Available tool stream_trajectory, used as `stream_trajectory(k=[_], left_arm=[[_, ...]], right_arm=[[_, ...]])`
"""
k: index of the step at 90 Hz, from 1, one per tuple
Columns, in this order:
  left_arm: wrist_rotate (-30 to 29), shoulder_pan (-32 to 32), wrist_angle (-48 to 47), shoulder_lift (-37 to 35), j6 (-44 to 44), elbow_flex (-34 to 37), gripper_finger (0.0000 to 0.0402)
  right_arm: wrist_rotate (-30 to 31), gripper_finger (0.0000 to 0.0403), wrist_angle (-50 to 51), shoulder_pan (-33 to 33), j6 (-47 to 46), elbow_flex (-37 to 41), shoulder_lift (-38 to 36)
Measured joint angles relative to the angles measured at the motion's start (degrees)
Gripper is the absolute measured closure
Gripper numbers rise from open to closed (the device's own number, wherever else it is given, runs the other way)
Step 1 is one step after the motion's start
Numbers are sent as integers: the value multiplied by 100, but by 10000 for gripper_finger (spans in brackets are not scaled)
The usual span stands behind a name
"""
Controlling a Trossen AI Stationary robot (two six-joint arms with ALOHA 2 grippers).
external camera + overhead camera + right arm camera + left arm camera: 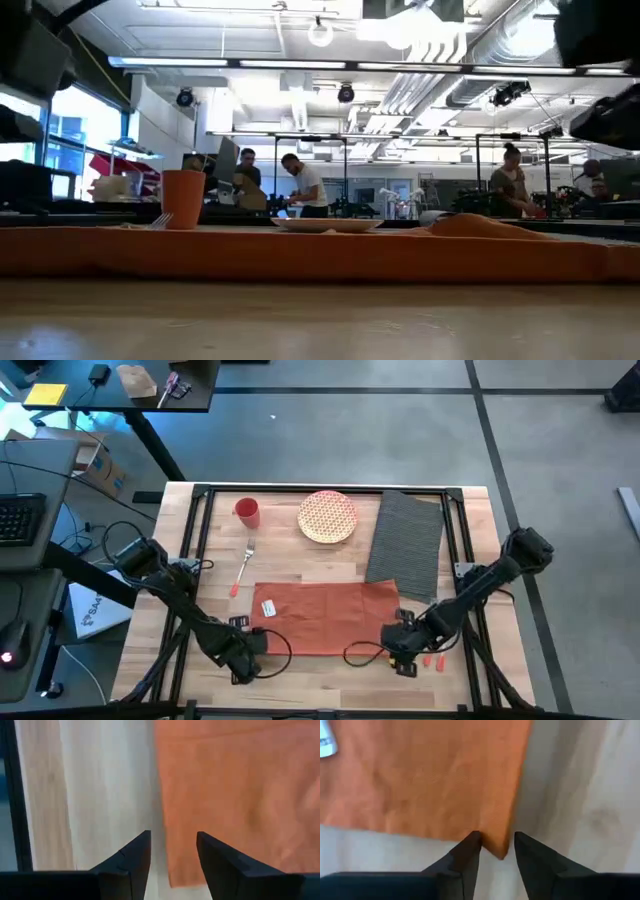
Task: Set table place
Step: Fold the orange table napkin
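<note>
At the napkin's [318, 616] near corners: left gripper [497, 851] parted, fingers astride one corner, not yet pinching; right gripper [173, 851] parted, empty, beside the opposite edge. Cloth looks light, limp; pinch corners. Placemat [407, 543] lies beyond the napkin on the counter [300, 565], one end overlapping.
</note>
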State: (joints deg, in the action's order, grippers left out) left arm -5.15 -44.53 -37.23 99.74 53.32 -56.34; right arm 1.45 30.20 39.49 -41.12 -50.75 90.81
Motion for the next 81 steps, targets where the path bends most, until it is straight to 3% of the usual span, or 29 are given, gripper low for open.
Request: stream_trajectory(k=[26, 41, 49, 60, 71, 81], left_arm=[[-21, 28, 57, 0, 0, 24, 385], [164, 42, 119, 0, 92, -18, 400], [447, 45, 98, 0, 95, -228, 401], [446, -26, -197, -15, 33, -862, 401], [266, -27, -1216, -28, 76, -1947, 401], [-188, 13, -2350, -37, 514, -2903, 401]], right_arm=[[-5, 291, 169, 179, 770, 11, 697], [-69, 380, 383, 183, 111, -114, 854], [-58, 396, 778, 183, 75, -381, 816], [-431, 402, 1301, 170, -111, -978, 558], [-928, 403, 2183, 113, -238, -1691, 56], [-765, 403, 3236, -236, -205, -2405, -491]])
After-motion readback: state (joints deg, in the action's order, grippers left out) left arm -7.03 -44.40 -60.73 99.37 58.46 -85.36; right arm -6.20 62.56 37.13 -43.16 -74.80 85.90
